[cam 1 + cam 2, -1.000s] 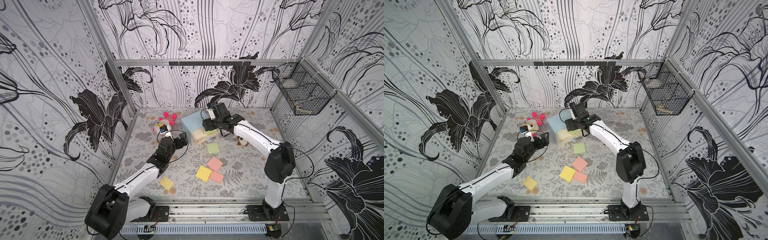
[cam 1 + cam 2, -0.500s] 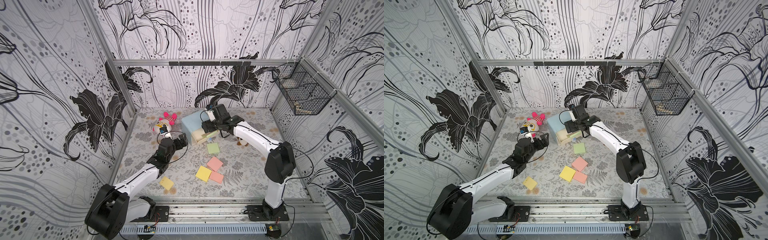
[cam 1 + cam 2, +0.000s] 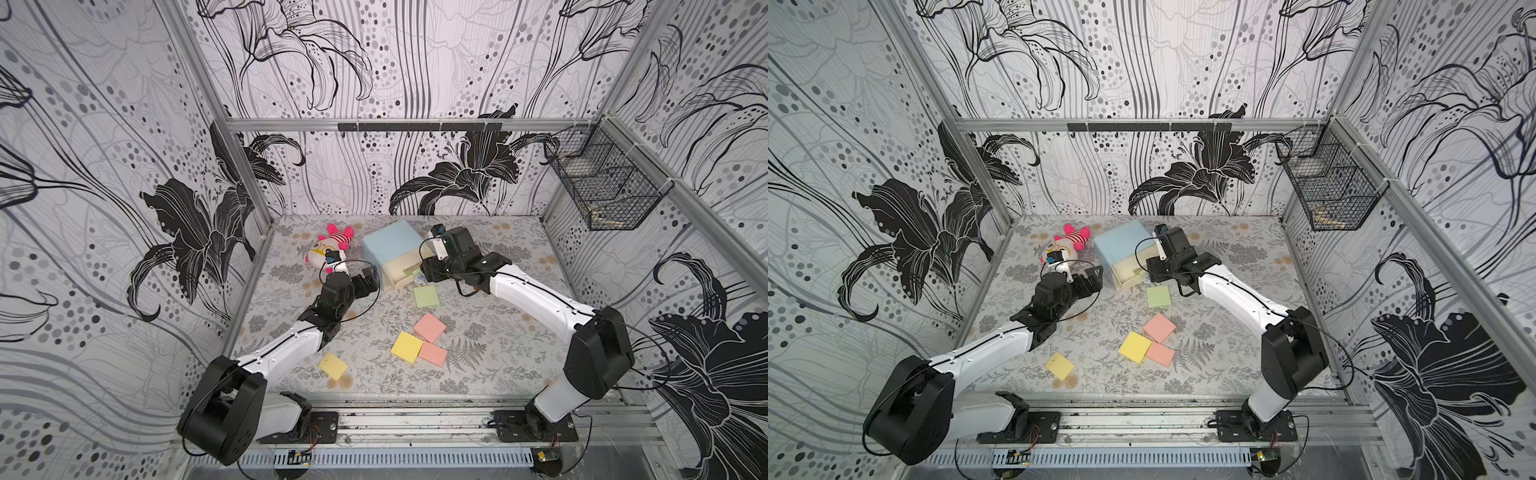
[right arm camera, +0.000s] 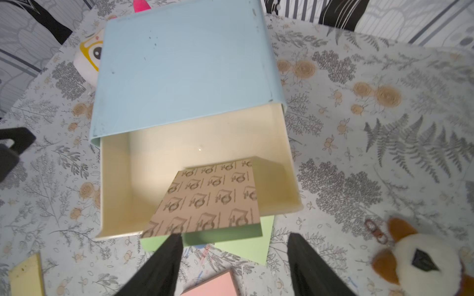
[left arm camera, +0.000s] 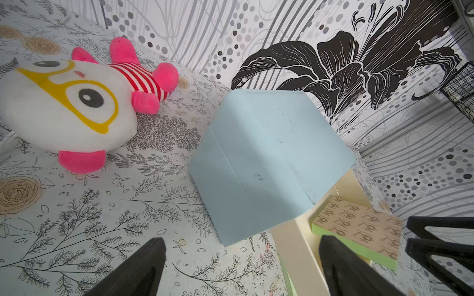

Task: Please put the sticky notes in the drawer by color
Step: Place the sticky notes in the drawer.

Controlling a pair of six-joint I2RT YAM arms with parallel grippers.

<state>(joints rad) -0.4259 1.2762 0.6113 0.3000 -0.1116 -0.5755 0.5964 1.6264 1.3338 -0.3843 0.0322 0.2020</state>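
Listing my left pincer [image 5: 241, 239]: spread wide, empty, just beside the chest [image 5: 269, 153], open bench [image 5: 102, 217] around it. Pulled-out drawer [image 4: 292, 179]: green pad [image 4: 213, 197] tilted across its front rim, likely to slide out if nudged. My right pincer [image 4: 233, 235]: jaws apart, one finger at that pad's edge.

Lab robot cell: aluminium frame [image 3: 282, 124], flower-printed panels [image 3: 104, 166], base rail [image 3: 415, 420].

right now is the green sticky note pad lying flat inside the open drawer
No, the green sticky note pad rests tilted across the drawer front wall, brown backing up, partly sticking out.
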